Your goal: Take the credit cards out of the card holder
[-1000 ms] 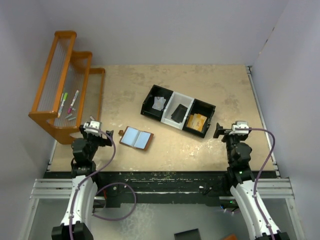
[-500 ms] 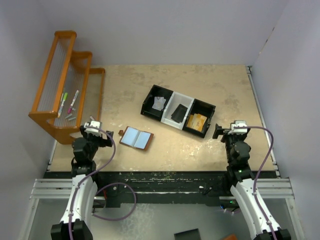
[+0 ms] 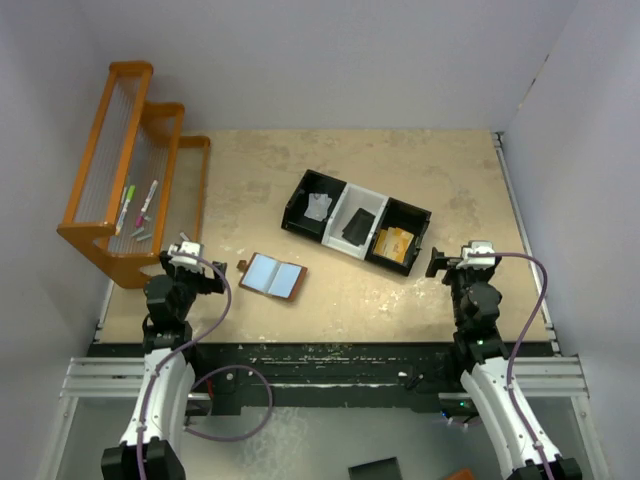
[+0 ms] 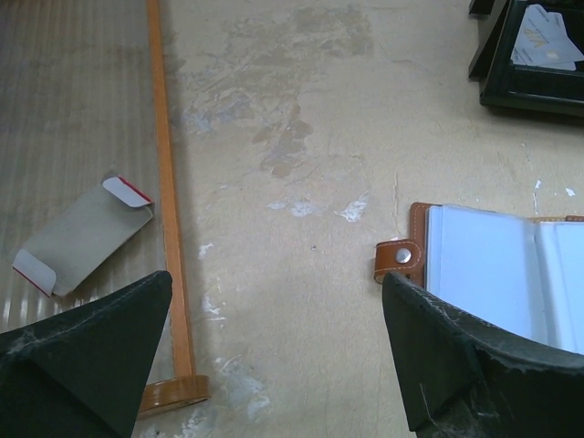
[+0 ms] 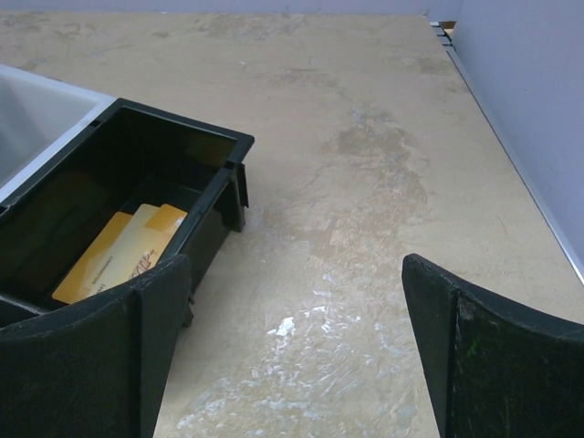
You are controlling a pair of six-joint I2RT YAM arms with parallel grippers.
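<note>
Left gripper [image 3: 184, 252]: jaws fully apart, holding nothing. It hovers over the near-left of the table [image 3: 450, 160]. In the left wrist view only bare table lies between its fingers [image 4: 87, 351].

Right gripper [image 3: 462, 260]: also wide open and empty, at the near-right, just beside the right end of the tray [image 3: 296, 206]. In the right wrist view the gap between the fingers [image 5: 470, 356] shows only table.

Card holder [image 3: 273, 277]: on the table near the front edge, between the two arms and closer to the left one. It lies open and flat with the pale blue lining up. The snap tab [image 4: 398, 260] points left, toward the left gripper. No gripper touches it. Whether any card sits in its pockets can't be told.

Credit cards:
- Black card [image 3: 354, 227] in the tray's white middle compartment.
- Gold-orange cards [image 5: 119, 251] stacked overlapping in the right black compartment.
- Both lots are well apart from the card holder.

The left black compartment holds a white scrap [image 3: 319, 207].

The tray sits diagonally mid-table, beyond the card holder.

An orange rack [image 3: 110, 180] stands at the far left with markers [image 3: 148, 200] in it. The left wrist view also shows a flat grey piece with red-and-white ends [image 4: 82, 235] on the rack's ribbed floor.
</note>
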